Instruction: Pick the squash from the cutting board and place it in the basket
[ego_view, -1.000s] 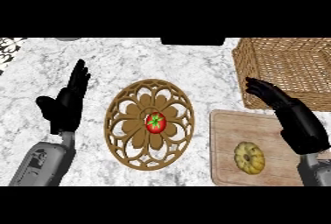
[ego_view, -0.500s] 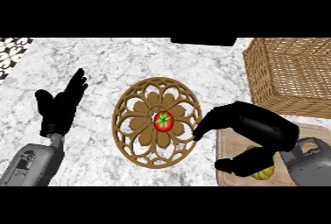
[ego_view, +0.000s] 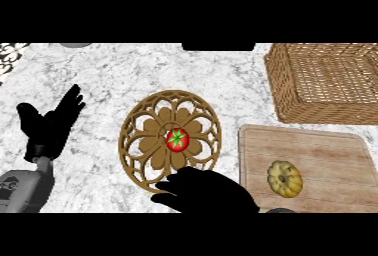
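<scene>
In the head view I am seeing the squash (ego_view: 284, 178) lying on the cutting board (ego_view: 325, 147) at the near right. It is just right of my right hand (ego_view: 210, 194) and not touching it. I cannot tell whether that hand is open or closed. My left hand (ego_view: 50, 127) is resting open at the left.

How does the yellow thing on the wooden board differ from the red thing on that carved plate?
The squash is pale yellow with a scalloped edge; the tomato is red with a green star on top. The squash looks larger than the tomato. The squash lies on the cutting board, the tomato at the middle of the carved plate. Both are roundish.
</scene>
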